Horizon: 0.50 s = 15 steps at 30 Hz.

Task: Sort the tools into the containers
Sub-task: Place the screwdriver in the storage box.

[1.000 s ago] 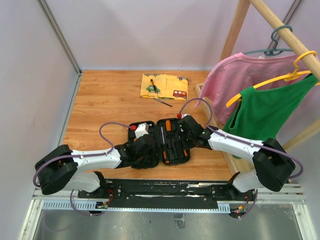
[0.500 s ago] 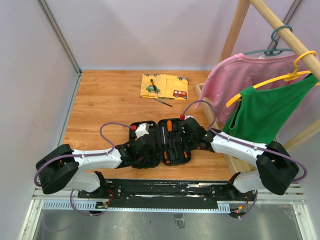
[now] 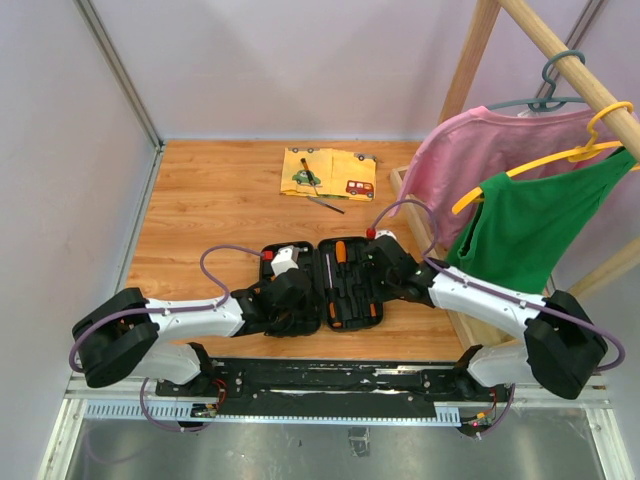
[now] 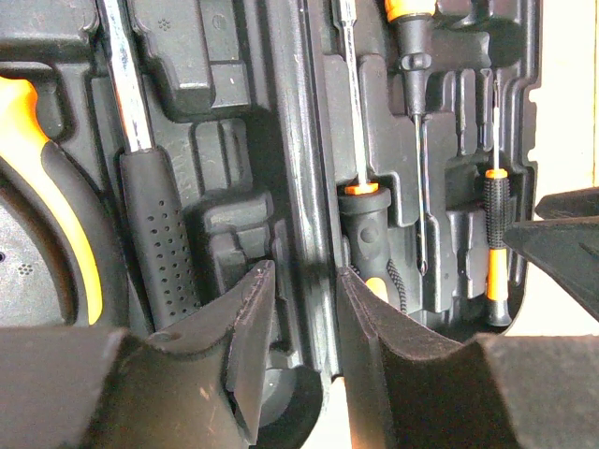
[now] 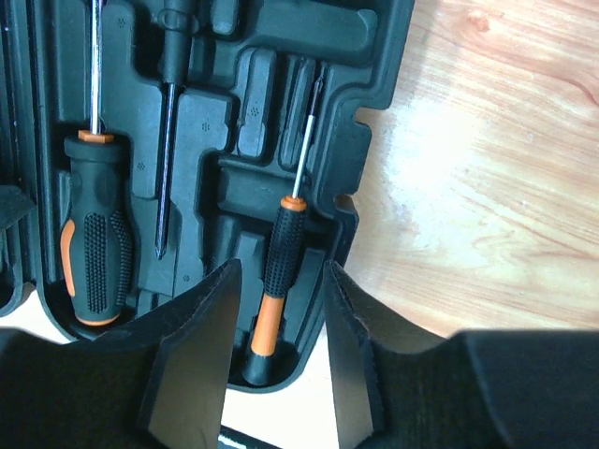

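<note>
The black tool case lies open near the table's front. In the left wrist view the case holds the hammer, an orange-and-black screwdriver, a thin dark screwdriver and a small screwdriver. My left gripper is open, its jaws either side of the case's hinge ridge. My right gripper is open, its jaws either side of the small screwdriver lying in its slot. One more screwdriver lies on the yellow cloth, and a thin dark tool lies beside it.
The yellow cloth lies at the table's back. A wooden clothes rack stands on the right with a pink shirt and a green top hanging from it. Grey walls close the left and back.
My right gripper has shifted a little to the right and nearer over the right half of the case. The left gripper has hardly moved.
</note>
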Motion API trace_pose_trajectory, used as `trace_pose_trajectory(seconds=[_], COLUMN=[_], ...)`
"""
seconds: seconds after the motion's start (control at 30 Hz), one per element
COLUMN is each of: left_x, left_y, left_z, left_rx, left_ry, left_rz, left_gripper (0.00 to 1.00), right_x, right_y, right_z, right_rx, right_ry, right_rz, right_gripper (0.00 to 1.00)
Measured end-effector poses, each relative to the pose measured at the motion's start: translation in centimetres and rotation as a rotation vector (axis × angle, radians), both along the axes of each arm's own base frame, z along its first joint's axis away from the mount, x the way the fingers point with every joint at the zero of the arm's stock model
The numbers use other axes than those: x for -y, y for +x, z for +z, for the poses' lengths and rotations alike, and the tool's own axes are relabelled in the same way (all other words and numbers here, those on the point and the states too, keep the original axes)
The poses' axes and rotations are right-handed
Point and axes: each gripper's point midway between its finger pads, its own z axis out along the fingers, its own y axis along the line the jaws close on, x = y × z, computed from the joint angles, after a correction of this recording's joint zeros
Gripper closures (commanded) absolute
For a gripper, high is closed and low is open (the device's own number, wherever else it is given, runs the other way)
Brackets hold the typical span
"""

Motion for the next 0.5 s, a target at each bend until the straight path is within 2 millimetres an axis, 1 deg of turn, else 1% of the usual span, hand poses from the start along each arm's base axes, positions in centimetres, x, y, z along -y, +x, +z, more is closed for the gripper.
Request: trace_pose_trajectory(seconds=[0.13, 0.3, 0.5], left_x=[0.0, 0.3, 0.7], left_y=[0.0, 0.2, 0.4], left_z=[-0.1, -0.1, -0.1], left_rx=[0.0, -0.001, -0.002], left_ry=[0.001, 0.002, 0.0], left_rz=[0.0, -0.001, -0.004], left_gripper=[0.62, 0.63, 0.63], right_x=[0.2, 0.0, 0.1], right_y=[-0.1, -0.1, -0.1], right_z=[0.9, 1.8, 1.8], right_rx=[0.018, 0.046, 0.056], right_ry=[0.009, 0.026, 0.01], right_rz=[0.009, 0.048, 0.082], right_gripper=[0.64, 0.76, 0.76])
